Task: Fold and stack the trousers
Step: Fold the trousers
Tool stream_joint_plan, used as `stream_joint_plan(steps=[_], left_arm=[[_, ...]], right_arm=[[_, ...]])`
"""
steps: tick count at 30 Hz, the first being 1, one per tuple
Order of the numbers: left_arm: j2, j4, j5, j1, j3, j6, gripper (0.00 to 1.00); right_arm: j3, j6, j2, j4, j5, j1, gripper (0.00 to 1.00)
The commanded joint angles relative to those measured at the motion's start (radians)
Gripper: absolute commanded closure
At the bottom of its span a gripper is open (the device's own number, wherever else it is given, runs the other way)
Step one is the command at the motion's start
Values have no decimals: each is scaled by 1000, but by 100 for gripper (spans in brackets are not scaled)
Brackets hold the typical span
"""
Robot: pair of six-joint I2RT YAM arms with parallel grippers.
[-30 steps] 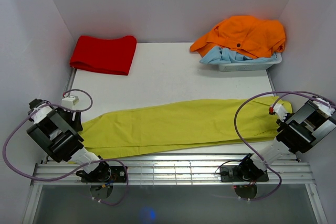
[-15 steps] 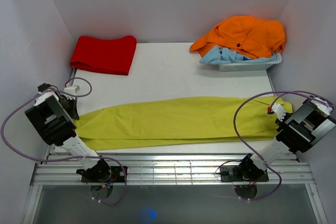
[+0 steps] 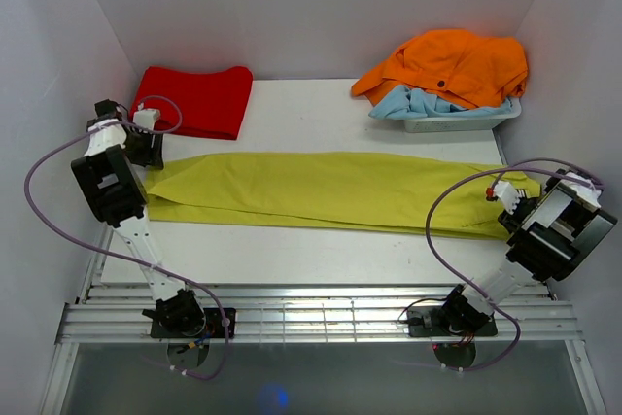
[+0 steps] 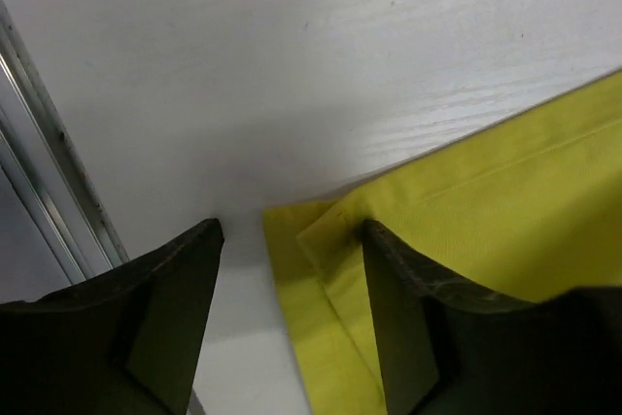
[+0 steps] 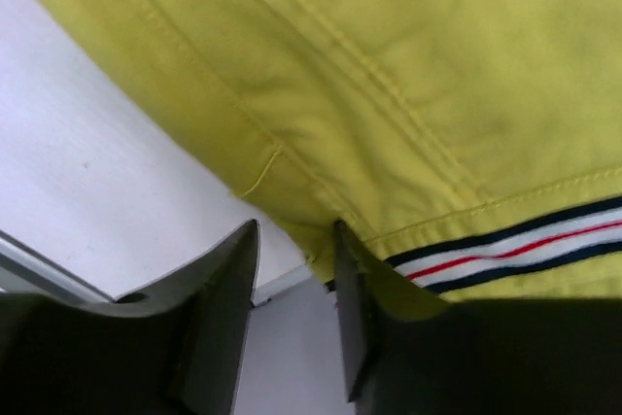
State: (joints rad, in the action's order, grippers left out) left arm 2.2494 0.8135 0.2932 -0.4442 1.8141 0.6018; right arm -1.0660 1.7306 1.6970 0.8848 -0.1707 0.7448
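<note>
Trousers [image 3: 321,191] lie flat across the table [image 3: 321,250], long axis running left to right and slightly skewed: hem end farther back on my left, waistband end nearer on my right. I sit at both ends, so the axis runs straight from one tool to the other. Left gripper [image 3: 148,155] is at the hem, just in front of the red cloth [image 3: 194,99]. Its jaws stand apart, released, with the hem corner [image 4: 296,230] lying on the table in the gap and one finger [image 4: 408,318] over the fabric. Right gripper [image 3: 507,196] is at the waistband, striped lining [image 5: 505,245] showing beside one finger. Its jaws are partly open with the fabric edge running into the gap, and I cannot tell whether they are opening, closing or still. My read: next is a lengthwise fold, one end carried along the axis to the other. Both arms are equally placed for it, but both must close on the fabric first. Hidden: right arm and cable cover the waistband corner from above, neither wrist view shows fingertip contact, and I can't make out whether the legs are stacked evenly. Bin [image 3: 457,123] with orange and blue garments sits well apart, back right.
</note>
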Motion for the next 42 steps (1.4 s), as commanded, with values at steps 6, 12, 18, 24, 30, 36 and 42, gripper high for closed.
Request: stream_joint_plan(steps=[6, 12, 18, 24, 30, 36, 42], left_arm=[[-240, 137, 158, -85, -1, 17, 15], [-366, 214, 276, -198, -27, -72, 6], [-519, 185, 371, -234, -229, -170, 2], [-681, 46, 465, -249, -458, -327, 2], [-630, 37, 474, -269, -479, -457, 4], [-662, -80, 514, -284, -622, -591, 6], [-604, -174, 517, -317, -680, -733, 16]], right_arm=[[-212, 26, -226, 192, -268, -39, 23], [-141, -227, -398, 137, -322, -365, 38], [-3, -650, -413, -174, -193, -833, 49], [-38, -884, -252, -354, -109, -1159, 55], [-107, -994, -99, -412, -36, -1323, 56], [-97, -1052, -66, -461, -50, -1389, 49], [-179, -1071, -8, -509, -47, -1460, 39]])
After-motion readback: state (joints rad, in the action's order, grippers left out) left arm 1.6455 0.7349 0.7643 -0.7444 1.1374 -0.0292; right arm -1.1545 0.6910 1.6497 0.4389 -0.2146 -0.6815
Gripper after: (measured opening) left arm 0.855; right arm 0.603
